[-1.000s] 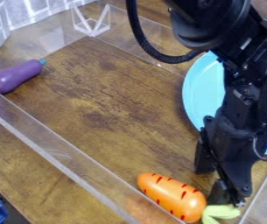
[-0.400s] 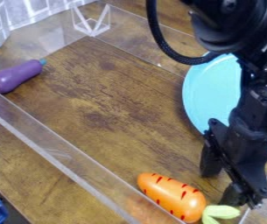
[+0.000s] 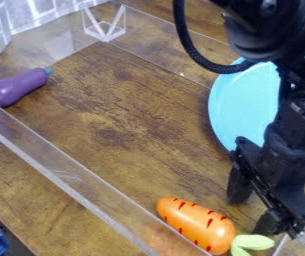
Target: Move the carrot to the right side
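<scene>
The carrot (image 3: 198, 224) is a glossy orange toy with short dark stripes and a pale green leafy top. It lies on the wooden table at the bottom right, tip pointing left. My gripper (image 3: 264, 204) hangs just right of and above the carrot, black fingers pointing down. The jaws stand a little apart and hold nothing. The fingers are close to the carrot's green top but clear of it.
A purple eggplant toy (image 3: 20, 85) lies at the left. A light blue plate (image 3: 235, 105) sits at the right, partly behind my arm. Clear acrylic walls (image 3: 61, 175) border the wooden table (image 3: 128, 110). A clear stand (image 3: 105, 20) is at the back.
My gripper has shifted slightly right, away from the carrot. The carrot has stayed in place at the bottom right.
</scene>
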`<state>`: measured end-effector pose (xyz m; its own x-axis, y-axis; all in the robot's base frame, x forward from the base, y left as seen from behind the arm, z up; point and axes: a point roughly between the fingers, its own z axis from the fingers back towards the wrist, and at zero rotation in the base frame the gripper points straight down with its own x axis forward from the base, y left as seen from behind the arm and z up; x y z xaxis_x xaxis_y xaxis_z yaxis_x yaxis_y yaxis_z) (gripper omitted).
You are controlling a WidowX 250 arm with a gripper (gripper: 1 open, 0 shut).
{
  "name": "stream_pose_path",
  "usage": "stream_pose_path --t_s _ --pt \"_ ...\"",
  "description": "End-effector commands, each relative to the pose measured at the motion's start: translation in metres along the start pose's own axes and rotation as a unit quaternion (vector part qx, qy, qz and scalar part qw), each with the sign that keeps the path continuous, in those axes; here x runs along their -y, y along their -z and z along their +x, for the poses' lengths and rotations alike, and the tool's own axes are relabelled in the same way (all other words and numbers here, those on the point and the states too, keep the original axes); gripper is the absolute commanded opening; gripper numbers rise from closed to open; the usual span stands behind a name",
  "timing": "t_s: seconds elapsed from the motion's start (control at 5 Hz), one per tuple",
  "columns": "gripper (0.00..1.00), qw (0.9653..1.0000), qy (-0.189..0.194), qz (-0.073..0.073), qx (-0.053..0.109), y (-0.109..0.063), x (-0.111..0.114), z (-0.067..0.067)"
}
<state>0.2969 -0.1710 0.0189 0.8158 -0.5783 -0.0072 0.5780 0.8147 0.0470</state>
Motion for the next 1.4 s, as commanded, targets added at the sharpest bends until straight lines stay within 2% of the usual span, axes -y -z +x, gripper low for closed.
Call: stream_pose_path --t_s 0.0,0.2,0.4,0.6,0.8,1.2 --pt "1.00 0.9991 0.042 0.001 0.002 -0.002 0.007 -0.001" --pt "1.00 0.9977 0.068 0.002 -0.001 -0.001 0.004 -0.003" --pt "1.00 0.9978 0.065 0.003 -0.005 -0.001 0.002 -0.002" --pt "1.00 0.9997 0.022 -0.001 -0.014 -0.001 0.004 -0.007" --pt "1.00 0.9995 -0.023 -0.005 -0.023 -0.001 0.005 -0.012" --pt "1.00 0.9993 -0.006 -0.007 -0.035 -0.002 0.003 -0.045"
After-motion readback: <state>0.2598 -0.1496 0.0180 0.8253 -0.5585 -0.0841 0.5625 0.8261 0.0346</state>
